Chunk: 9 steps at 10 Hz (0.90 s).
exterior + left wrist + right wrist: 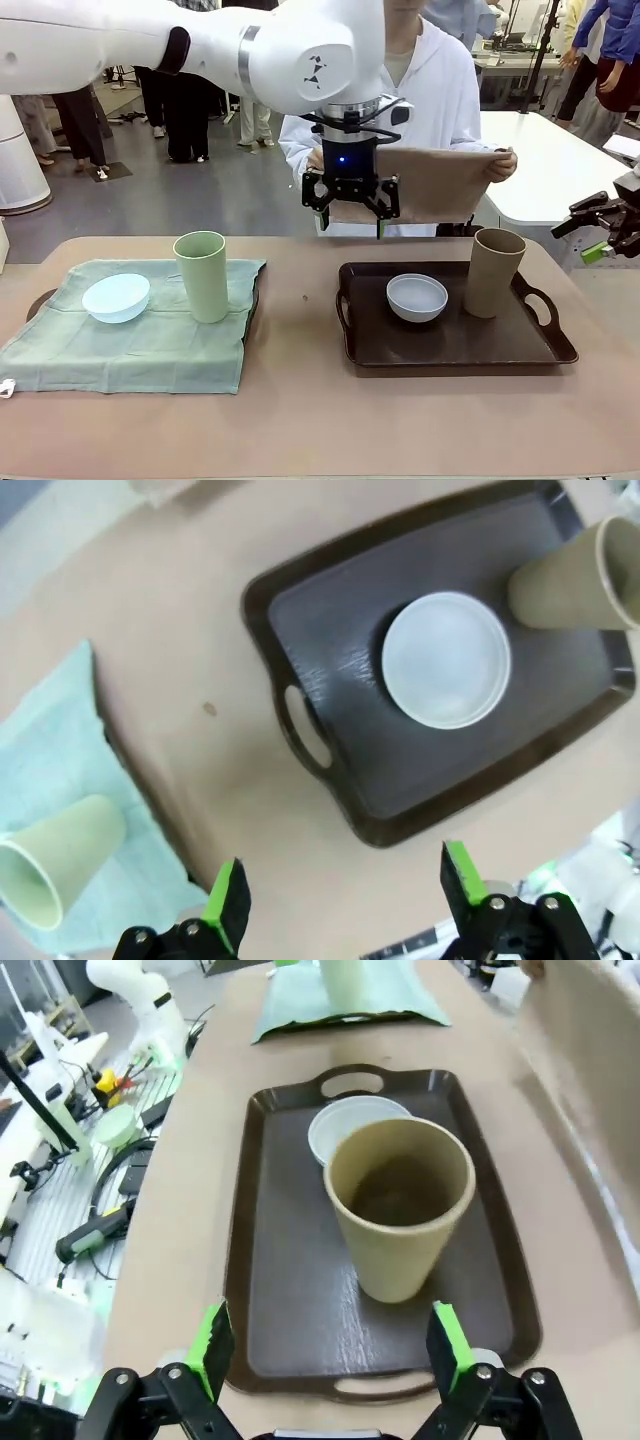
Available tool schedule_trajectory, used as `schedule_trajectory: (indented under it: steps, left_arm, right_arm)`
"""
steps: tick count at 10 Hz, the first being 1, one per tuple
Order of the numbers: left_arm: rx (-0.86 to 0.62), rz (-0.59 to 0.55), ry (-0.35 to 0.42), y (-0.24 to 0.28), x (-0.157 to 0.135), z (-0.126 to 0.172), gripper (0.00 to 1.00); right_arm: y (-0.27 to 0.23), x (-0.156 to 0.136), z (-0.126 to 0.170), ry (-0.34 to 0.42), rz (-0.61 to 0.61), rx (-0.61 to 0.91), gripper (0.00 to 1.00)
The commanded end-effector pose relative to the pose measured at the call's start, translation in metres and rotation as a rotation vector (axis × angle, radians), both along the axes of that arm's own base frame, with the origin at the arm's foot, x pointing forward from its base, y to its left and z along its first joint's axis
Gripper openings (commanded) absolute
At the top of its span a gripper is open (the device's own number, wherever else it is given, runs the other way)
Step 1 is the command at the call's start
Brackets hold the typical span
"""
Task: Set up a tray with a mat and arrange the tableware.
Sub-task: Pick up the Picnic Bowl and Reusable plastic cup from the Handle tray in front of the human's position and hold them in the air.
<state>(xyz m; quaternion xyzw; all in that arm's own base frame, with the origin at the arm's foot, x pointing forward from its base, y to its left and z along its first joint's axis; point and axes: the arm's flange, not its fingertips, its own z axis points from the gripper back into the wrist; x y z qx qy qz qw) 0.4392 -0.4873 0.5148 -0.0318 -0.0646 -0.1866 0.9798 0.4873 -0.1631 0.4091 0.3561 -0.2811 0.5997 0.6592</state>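
While person [440,100] holds tan mat [440,185] | white bowl [417,297], tan cup [497,272] on tray [450,347]

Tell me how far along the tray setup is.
Done: the left tray has its green mat, with the pale blue bowl and green cup on it. In hand: the person holds up a brown mat; the left gripper and right gripper are open, empty. Left: the dark tray has no mat yet; the white bowl and tan cup sit on its bare surface.

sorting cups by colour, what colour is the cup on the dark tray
Tan-brown cup; clearest in the right wrist view.
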Motion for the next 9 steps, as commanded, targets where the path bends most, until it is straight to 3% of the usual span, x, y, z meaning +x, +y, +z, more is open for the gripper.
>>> schedule_trajectory:
  steps: [1, 5, 9]
  left_arm:
    - [-0.001, -0.005, -0.039, -0.016, 0.015, -0.008, 1.0]
    - [0.006, 0.019, 0.004, -0.029, 0.044, -0.031, 1.0]
    - [-0.001, 0.059, 0.004, -0.037, 0.065, -0.043, 1.0]
  right_arm:
    - [-0.01, 0.02, -0.001, -0.009, -0.015, 0.028, 1.0]
    - [0.017, 0.046, -0.044, -0.016, -0.009, -0.057, 1.0]
    - [0.036, 0.042, -0.066, -0.044, 0.055, -0.074, 1.0]
